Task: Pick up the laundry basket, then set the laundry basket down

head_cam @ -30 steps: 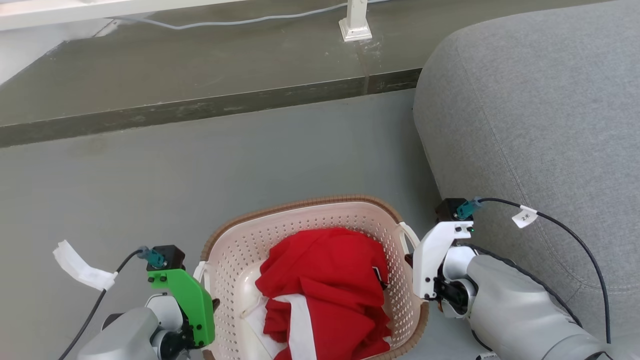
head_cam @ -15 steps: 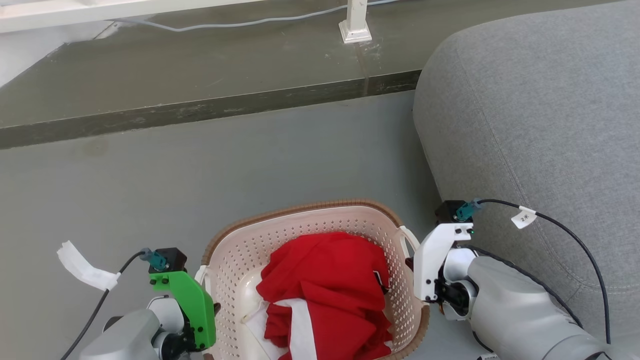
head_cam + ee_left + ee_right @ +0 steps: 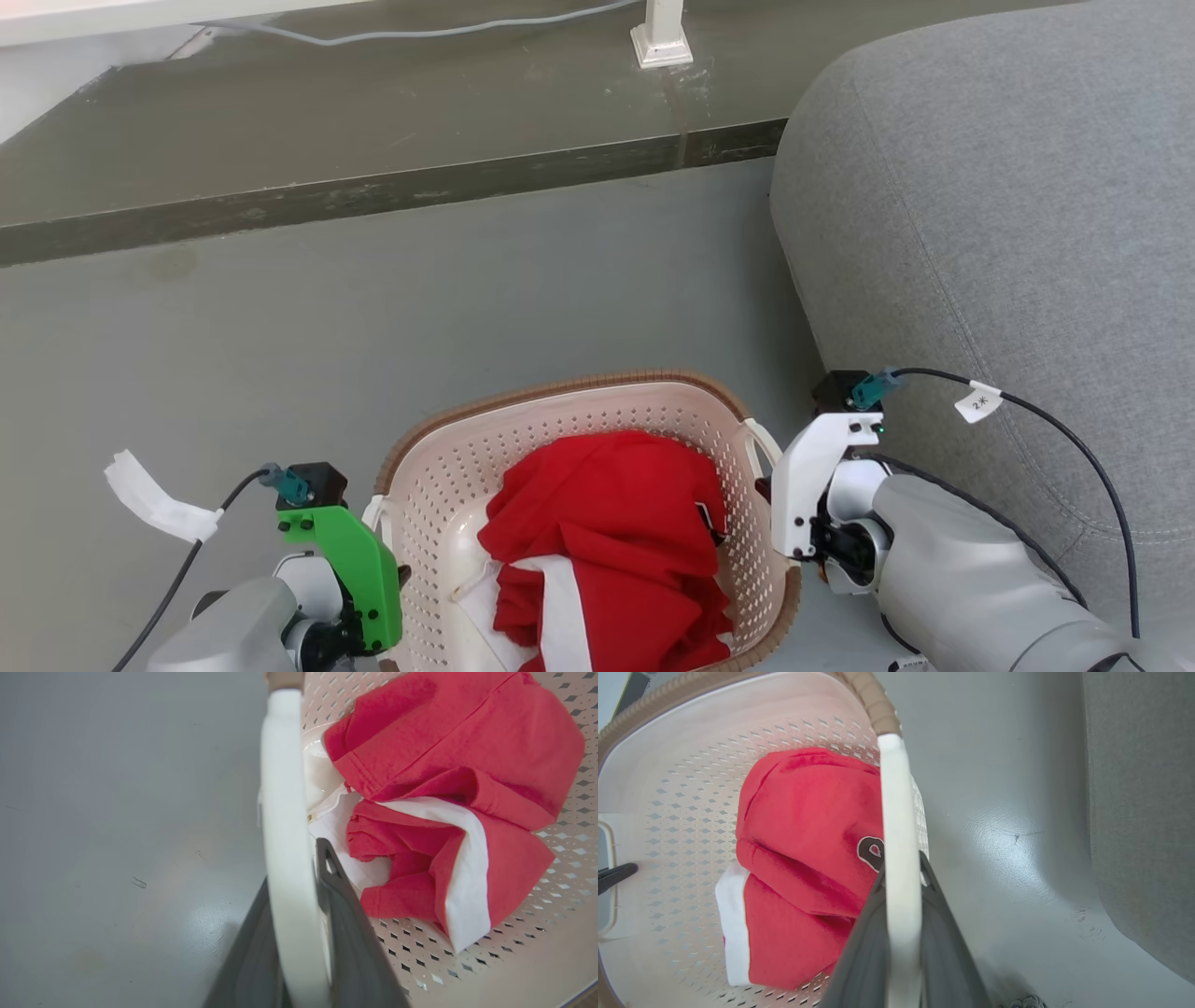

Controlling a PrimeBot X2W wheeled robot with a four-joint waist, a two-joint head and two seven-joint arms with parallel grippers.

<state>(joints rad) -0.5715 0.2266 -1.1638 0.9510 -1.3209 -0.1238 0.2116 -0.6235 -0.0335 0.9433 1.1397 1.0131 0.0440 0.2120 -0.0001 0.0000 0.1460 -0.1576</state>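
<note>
Basket (image 3: 439, 467) was held between both grippers over the grey floor (image 3: 373, 308). It lay near the sofa (image 3: 990, 233) at the floor's right edge and well apart from the step (image 3: 373, 191) at its far edge.

Left gripper (image 3: 299, 877): jaws were pinched on the left handle (image 3: 282, 788). Right gripper (image 3: 901, 872): jaws were pinched on the right handle (image 3: 899, 802). A red-and-white garment (image 3: 607, 523) was noted inside.

Step judged: pick-up, grasp secured. Whether the base was clear of the floor could not be told.

Next move judged: both arms to be moved level and together, so the load is not tipped; the sofa to be avoided.

Floor smooth, glossy. A cable (image 3: 420, 35) and a white post (image 3: 661, 42) were noted beyond the step.
</note>
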